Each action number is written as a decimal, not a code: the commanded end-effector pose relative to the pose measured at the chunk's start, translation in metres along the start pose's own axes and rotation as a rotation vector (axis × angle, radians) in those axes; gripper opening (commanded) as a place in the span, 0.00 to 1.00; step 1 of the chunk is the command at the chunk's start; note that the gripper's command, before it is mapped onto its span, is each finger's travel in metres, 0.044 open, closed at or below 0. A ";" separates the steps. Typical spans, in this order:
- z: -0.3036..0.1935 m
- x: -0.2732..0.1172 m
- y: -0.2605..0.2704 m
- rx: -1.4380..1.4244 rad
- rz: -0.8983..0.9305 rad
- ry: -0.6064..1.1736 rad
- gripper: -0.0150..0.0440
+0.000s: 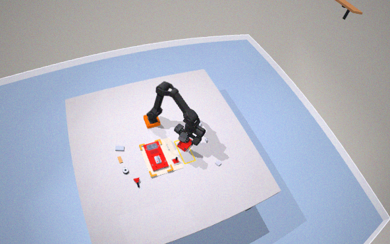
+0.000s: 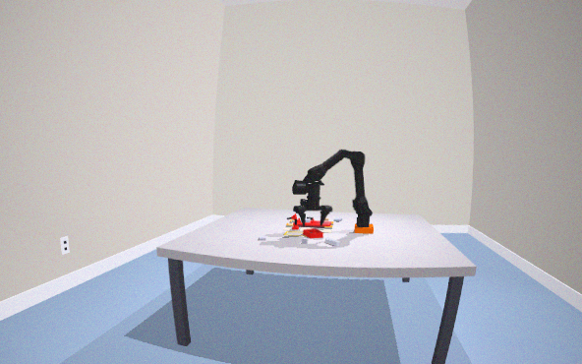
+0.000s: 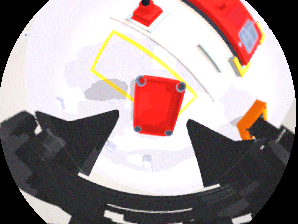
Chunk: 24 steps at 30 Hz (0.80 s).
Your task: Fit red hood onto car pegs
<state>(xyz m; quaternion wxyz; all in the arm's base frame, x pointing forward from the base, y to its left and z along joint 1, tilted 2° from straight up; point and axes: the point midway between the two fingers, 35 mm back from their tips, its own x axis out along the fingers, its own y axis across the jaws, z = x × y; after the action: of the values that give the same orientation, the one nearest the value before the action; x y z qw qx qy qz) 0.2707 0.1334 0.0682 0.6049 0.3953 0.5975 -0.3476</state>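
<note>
The red hood (image 1: 184, 145) (image 2: 313, 233) (image 3: 157, 106) lies roof up on the table, partly across a yellow outline (image 1: 190, 163) (image 3: 103, 51), with a grey-ringed hole at each corner. My gripper (image 1: 190, 141) (image 2: 314, 224) (image 3: 153, 117) is open and empty, above the hood; in the wrist view one finger is on each side of it, toward its narrower end. The red chassis (image 1: 153, 152) (image 3: 225, 22) sits in the cream jig with orange corner brackets (image 1: 153, 174). The grey engine block (image 1: 157, 159) is on its deck. The pegs are too small to make out clearly.
A small red piece with a black stem (image 1: 176, 160) (image 3: 148, 14) stands between chassis and outline. Beyond the chassis lie a pale block (image 1: 119, 148), an orange strip (image 1: 120, 159), a wheel (image 1: 125, 171) and a red-black piece (image 1: 137, 181). Pale pieces (image 1: 218, 163) (image 2: 332, 242) lie near the hood.
</note>
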 end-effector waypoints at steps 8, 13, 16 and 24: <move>0.000 0.011 -0.004 0.005 -0.010 -0.005 1.00; 0.000 0.014 -0.005 0.005 -0.010 -0.005 1.00; 0.000 0.014 -0.005 0.005 -0.010 -0.005 1.00; 0.000 0.015 -0.005 0.005 -0.010 -0.005 1.00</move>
<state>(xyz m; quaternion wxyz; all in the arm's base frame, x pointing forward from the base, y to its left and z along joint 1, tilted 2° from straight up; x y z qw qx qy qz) 0.2684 0.1337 0.0554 0.6041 0.3942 0.5984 -0.3488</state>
